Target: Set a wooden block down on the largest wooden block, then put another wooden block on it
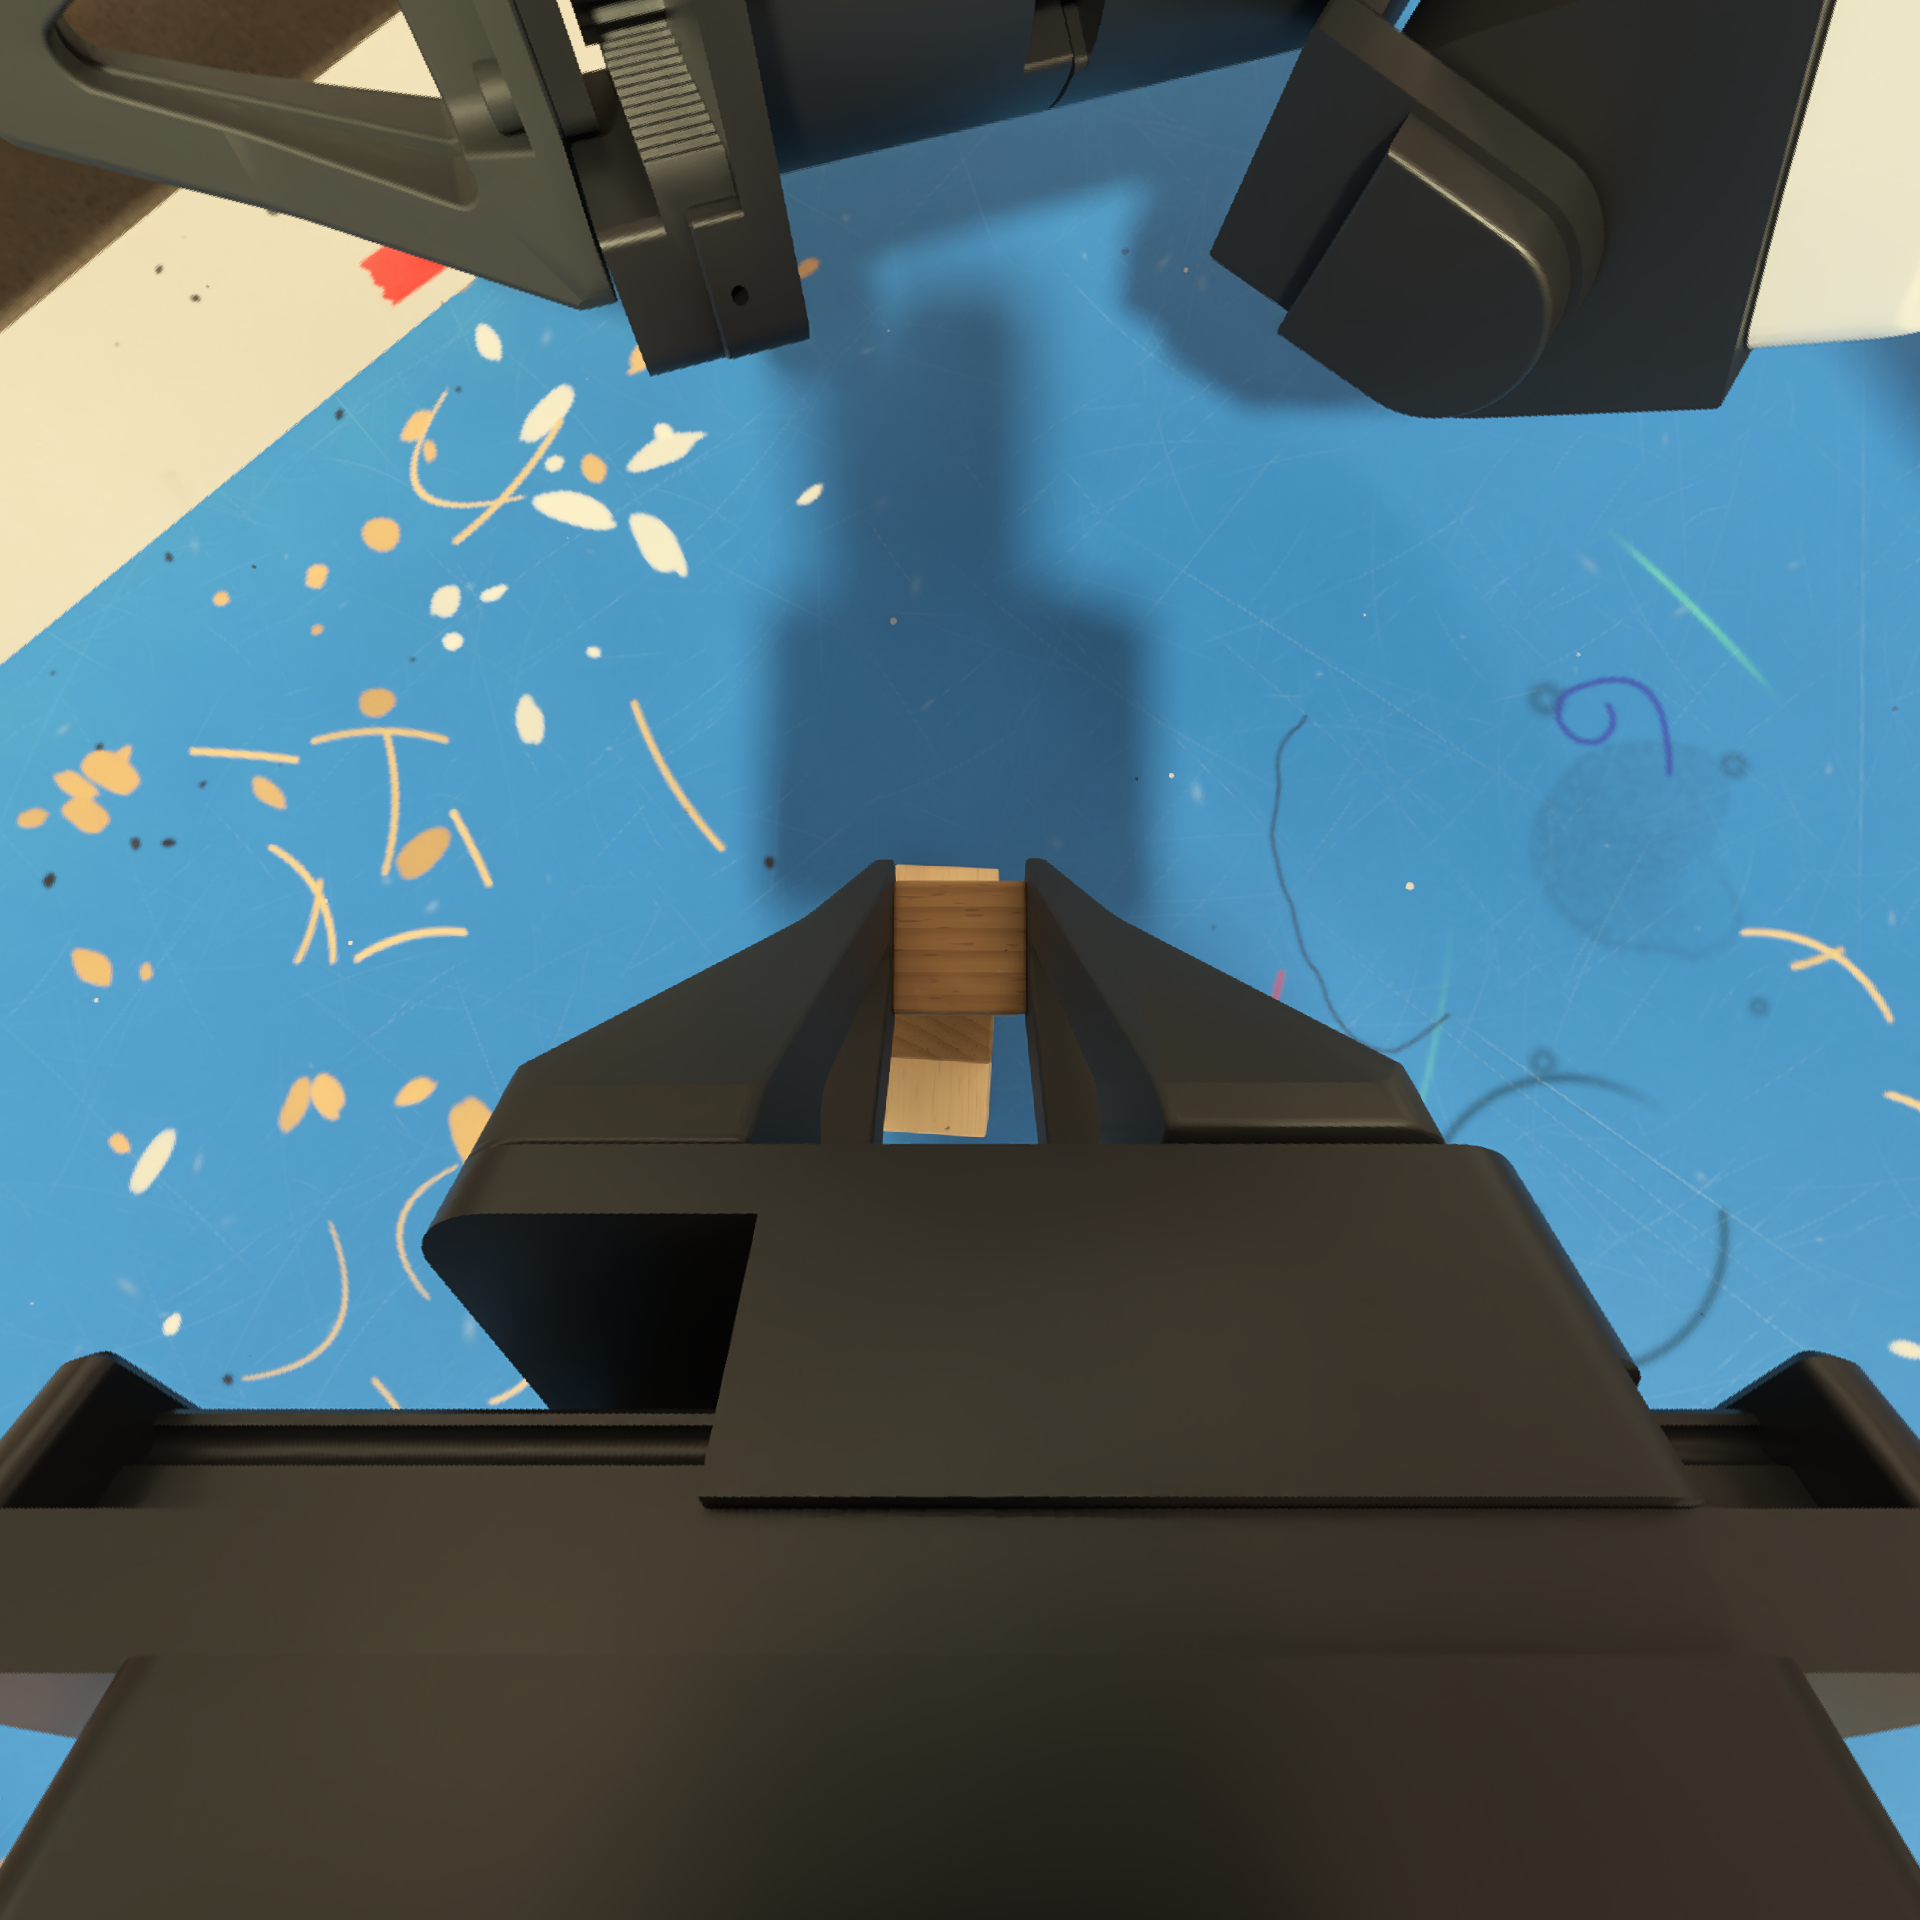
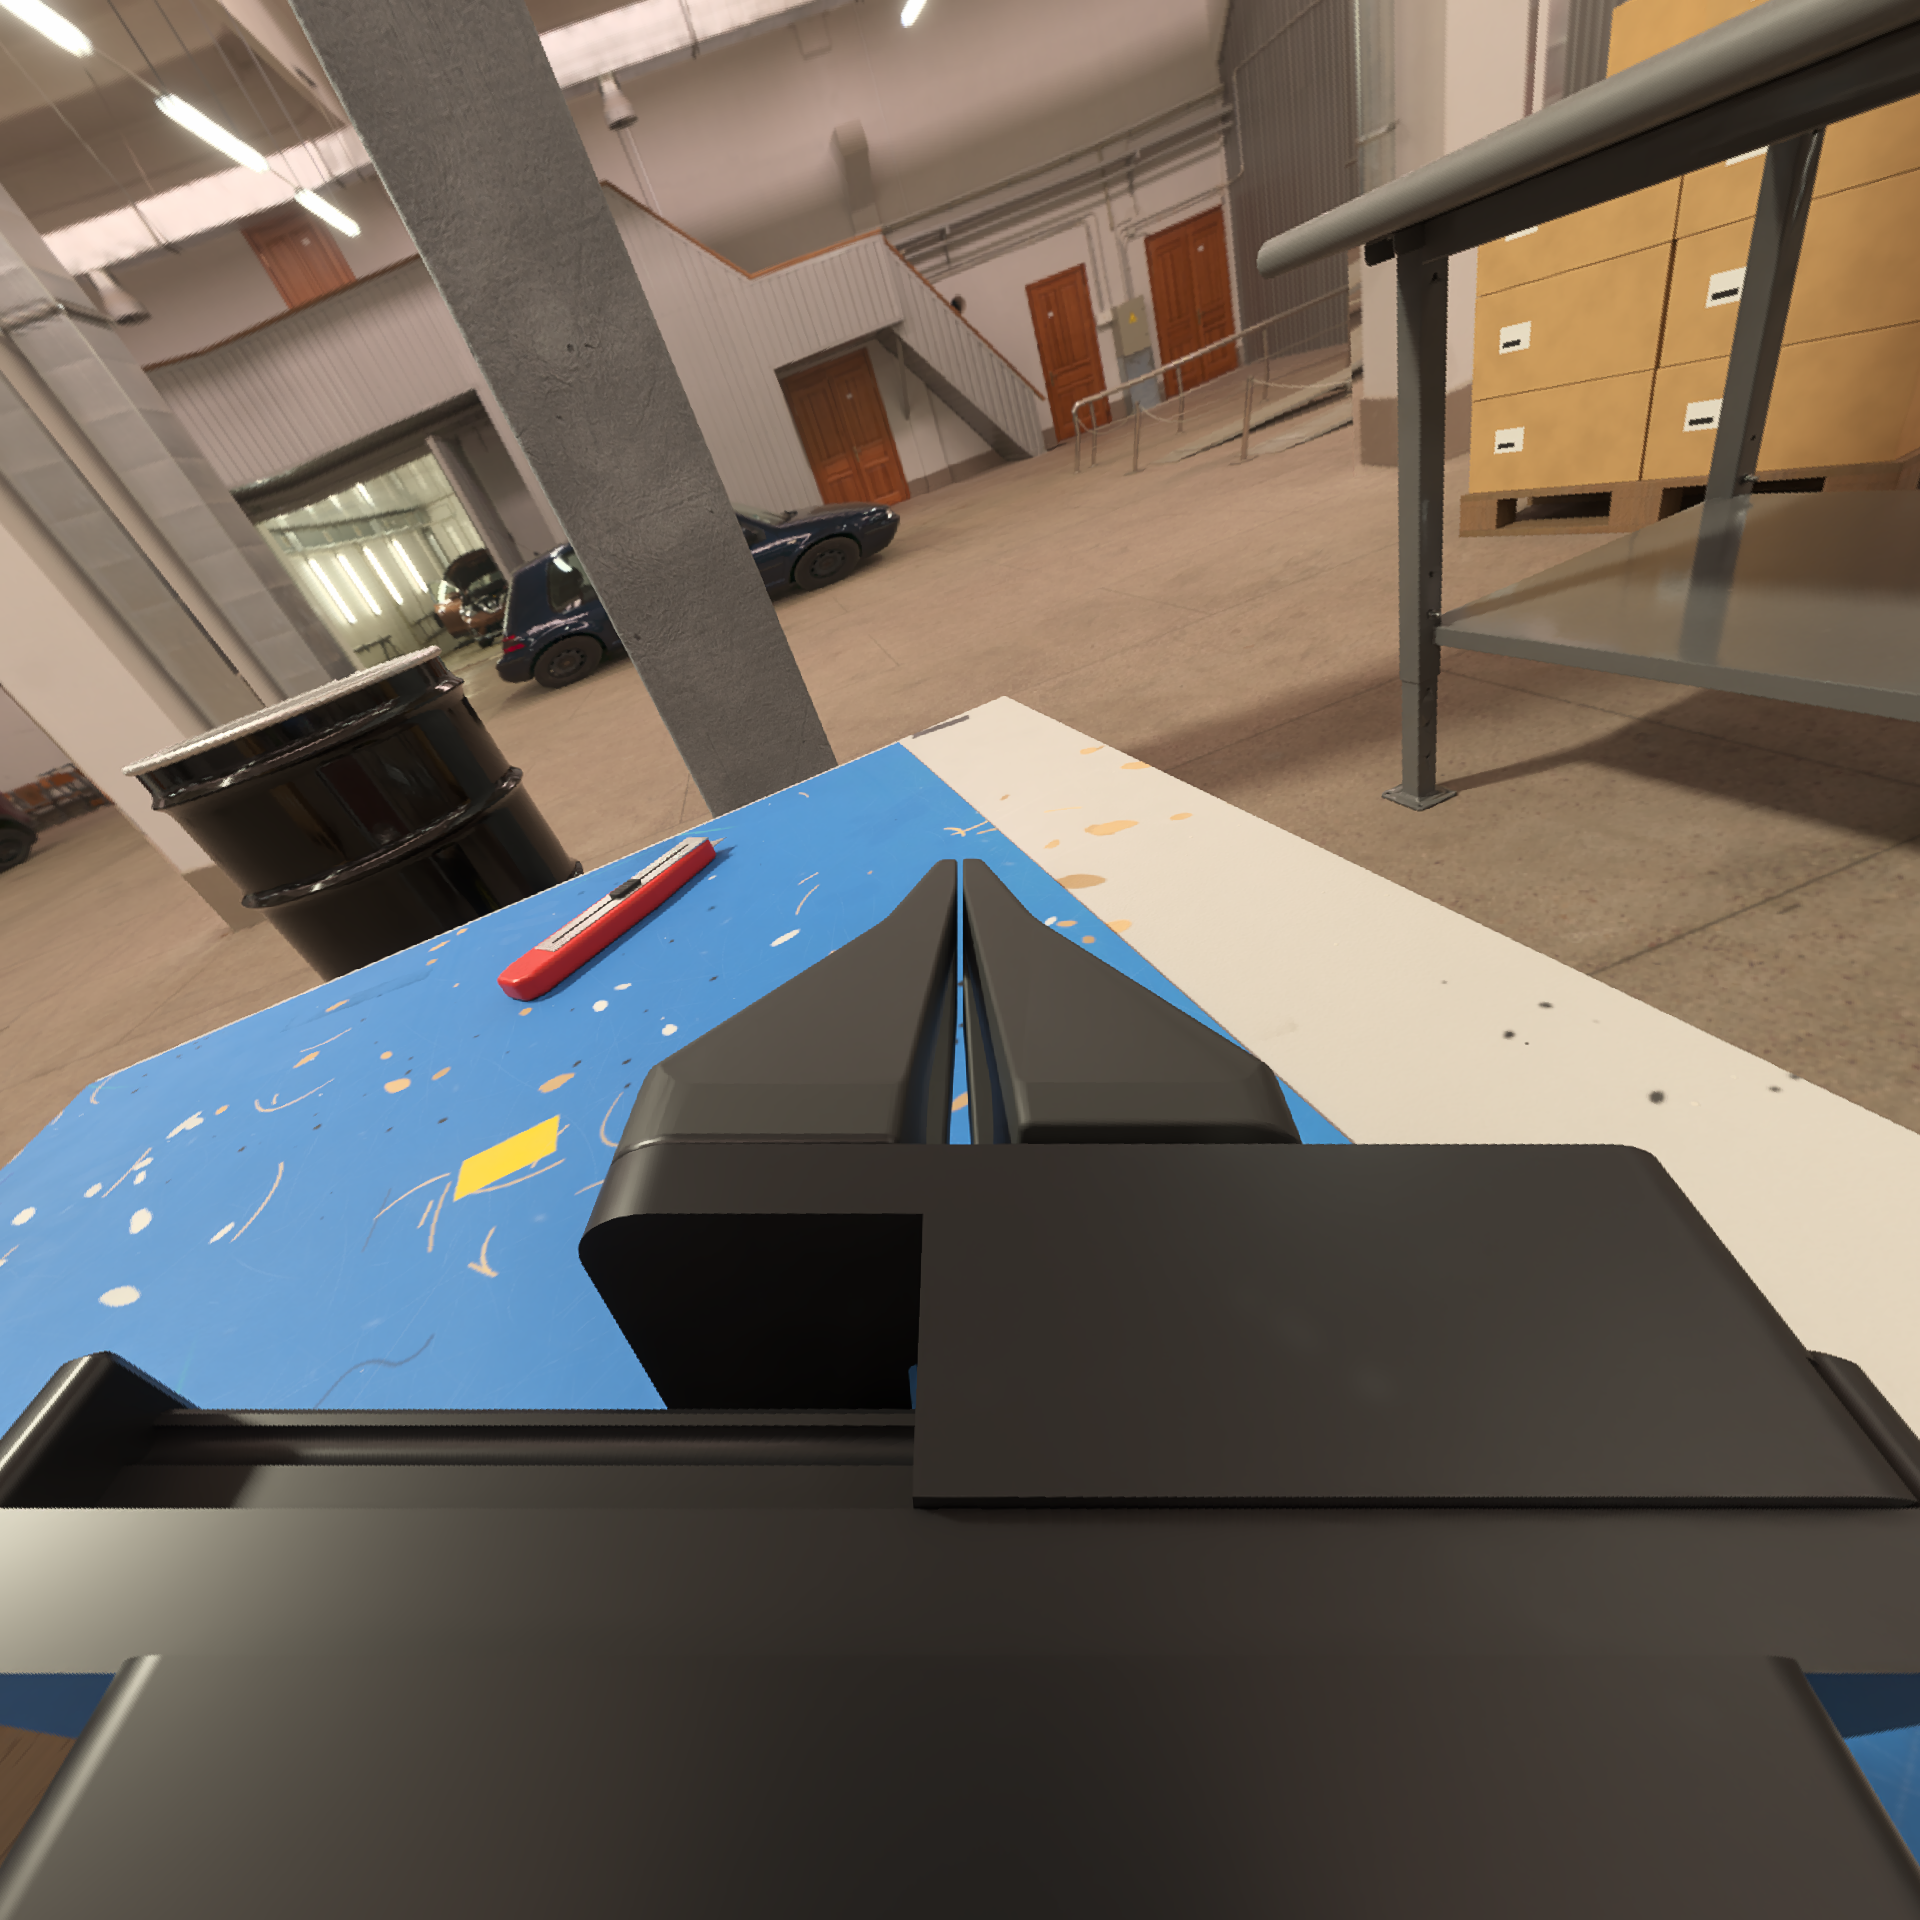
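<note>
A: Where did the left wrist view look?
B: Straight down, close above the paint-flecked blue mat (image 1: 1195, 582).
A: And the right?
B: Low and level across that mat (image 2: 312, 1195), toward a warehouse hall filling the frame's upper half.

An industrial garage hall: parked cars (image 2: 800, 540), black steel drum (image 2: 332, 800), stacked cardboard boxes (image 2: 1579, 343), metal shelving (image 2: 1704, 603).

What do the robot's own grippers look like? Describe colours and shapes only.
Both the left gripper and right gripper are matte black: two wedge-shaped fingers tapering to thin tips, mounted on a broad flat body with a cross rail. No cables or markings show.
</note>
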Available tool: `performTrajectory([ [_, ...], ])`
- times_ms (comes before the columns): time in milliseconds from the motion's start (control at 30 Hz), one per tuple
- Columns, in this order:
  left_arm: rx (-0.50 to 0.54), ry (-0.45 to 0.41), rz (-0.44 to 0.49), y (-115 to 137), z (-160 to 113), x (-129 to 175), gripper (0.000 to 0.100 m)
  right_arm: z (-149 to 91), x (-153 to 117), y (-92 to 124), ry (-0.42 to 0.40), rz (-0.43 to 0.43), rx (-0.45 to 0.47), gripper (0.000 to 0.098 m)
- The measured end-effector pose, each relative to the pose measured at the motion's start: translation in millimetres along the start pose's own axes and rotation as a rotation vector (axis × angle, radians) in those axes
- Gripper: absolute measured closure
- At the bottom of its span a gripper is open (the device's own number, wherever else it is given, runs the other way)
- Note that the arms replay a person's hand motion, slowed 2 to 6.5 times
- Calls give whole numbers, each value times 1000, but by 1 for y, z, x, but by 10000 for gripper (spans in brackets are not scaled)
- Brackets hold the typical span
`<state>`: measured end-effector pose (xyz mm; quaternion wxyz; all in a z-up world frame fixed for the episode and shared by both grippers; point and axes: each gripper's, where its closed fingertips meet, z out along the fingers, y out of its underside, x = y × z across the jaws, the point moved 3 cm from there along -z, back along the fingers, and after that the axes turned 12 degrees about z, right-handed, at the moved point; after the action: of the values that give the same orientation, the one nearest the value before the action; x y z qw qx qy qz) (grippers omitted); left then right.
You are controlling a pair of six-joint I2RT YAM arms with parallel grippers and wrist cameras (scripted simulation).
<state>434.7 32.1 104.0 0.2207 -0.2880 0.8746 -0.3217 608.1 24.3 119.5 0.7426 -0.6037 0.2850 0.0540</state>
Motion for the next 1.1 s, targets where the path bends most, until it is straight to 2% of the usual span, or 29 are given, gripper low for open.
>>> performTrajectory([
  [800,-33,24,4,3,3,1,797,0,1,0,0,6,-4,970],
  [833,-32,25,4,3,3,1,777,0,1,0,0,6,-4,970],
  [967,-31,34,5,3,4,2,589,0,1,0,0,7,-4,970],
  [1100,-31,35,6,4,4,2,561,0,1,0,0,7,-4,970],
])
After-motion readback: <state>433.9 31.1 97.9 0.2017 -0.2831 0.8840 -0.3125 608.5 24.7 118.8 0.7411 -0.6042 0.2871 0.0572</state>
